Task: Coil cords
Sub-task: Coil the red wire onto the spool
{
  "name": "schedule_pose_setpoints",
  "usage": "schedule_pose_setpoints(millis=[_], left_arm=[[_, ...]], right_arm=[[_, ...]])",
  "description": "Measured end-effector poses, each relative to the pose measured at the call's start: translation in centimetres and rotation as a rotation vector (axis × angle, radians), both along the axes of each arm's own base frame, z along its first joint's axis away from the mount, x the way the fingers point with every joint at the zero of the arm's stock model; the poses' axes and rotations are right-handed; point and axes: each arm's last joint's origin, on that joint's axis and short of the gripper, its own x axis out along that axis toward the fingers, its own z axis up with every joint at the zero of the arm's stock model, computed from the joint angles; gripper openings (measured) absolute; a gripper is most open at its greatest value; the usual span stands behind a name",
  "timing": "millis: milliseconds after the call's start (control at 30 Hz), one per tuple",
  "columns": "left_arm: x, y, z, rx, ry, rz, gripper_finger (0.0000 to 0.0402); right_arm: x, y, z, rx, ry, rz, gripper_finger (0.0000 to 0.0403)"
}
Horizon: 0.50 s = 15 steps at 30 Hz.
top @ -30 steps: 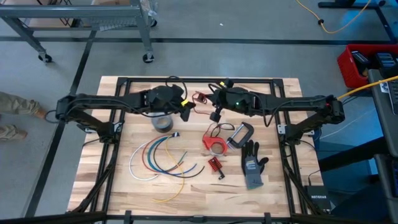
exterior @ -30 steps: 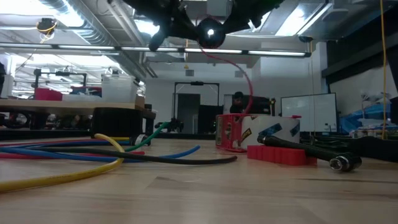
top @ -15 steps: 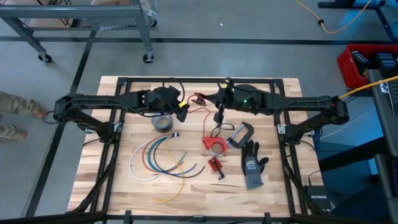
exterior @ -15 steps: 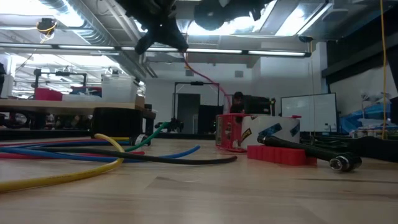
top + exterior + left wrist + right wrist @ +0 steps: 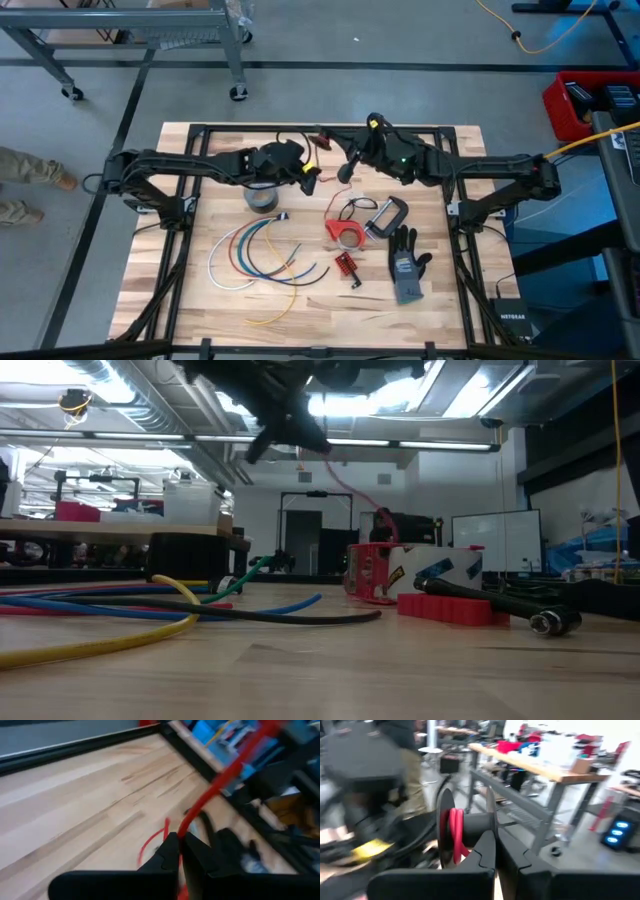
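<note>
A thin red cord [image 5: 338, 193] runs from a loose loop beside the red tape dispenser [image 5: 345, 232] up to both grippers, which hang above the table's far middle. My left gripper [image 5: 312, 180] is shut on it; in the low view [image 5: 300, 430] the cord [image 5: 350, 490] slants down from it to the dispenser. My right gripper [image 5: 350, 152] lies close to the right of it, fingers together [image 5: 496, 854], with red cord turns [image 5: 454, 836] right at its tips. White, blue, red, green and yellow cords [image 5: 255, 252] lie fanned on the table's near left. My left gripper pinches a single strand of the red cord [image 5: 181, 831] between its two fingertips, well above the table. The cord runs on taut past the tips [image 5: 225, 782]. My right gripper is shut at the red cord's wound turns [image 5: 462, 851]. Its own fingers hide the place of contact.
A grey tape roll [image 5: 262, 197] lies under the left arm. A black clamp [image 5: 388, 215], a grey and black glove [image 5: 405, 265] and a small red piece [image 5: 346, 265] lie at the near right. Bare wood shows along the near edge [image 5: 300, 325].
My right gripper has gone toward the far edge and tipped up to nearly level, taking the red cord's end along. My left gripper has come down a little. The strand down to the dispenser has shifted with them.
</note>
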Motion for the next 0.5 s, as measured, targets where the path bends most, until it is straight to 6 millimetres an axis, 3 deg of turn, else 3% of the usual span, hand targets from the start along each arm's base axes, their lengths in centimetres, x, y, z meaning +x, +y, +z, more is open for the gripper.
schedule_pose_setpoints(millis=[233, 500], left_arm=[[1.5, -0.5, -0.1, -0.032, -0.119, -0.031, 0.0], [1.7, -0.7, 0.1, -0.055, -0.159, -0.062, 0.0]], right_arm=[[0.3, -0.4, -0.2, -0.056, 0.02, -0.151, 0.0003], [0.8, -0.5, -0.9, -0.096, 0.087, -0.169, 0.0003]])
